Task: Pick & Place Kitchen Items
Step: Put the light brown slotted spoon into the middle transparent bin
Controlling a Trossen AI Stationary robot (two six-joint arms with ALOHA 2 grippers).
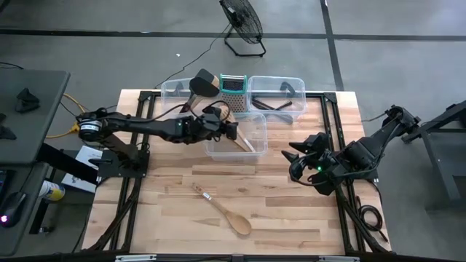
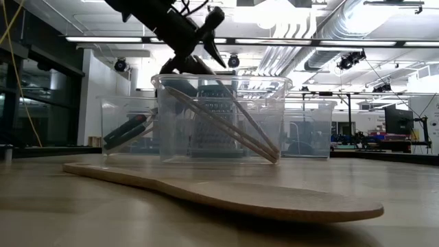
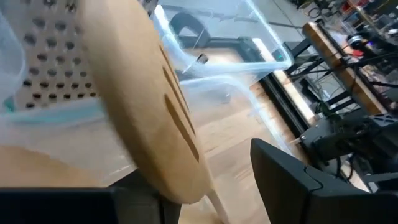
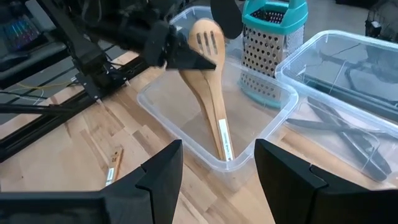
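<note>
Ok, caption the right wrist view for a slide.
Left gripper over the middle clear bin, slotted wooden spoon leaning inside.

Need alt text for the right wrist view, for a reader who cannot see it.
The left gripper hangs over a clear bin, jaws open beside a slotted wooden spoon leaning inside it. A teal-topped grater stands behind, a second bin holds black utensils, and the right gripper waits open in front.

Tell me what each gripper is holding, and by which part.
The left gripper sits at the slotted spoon head in the front bin; whether it grips cannot be told. The right gripper is open, holding nothing.
</note>
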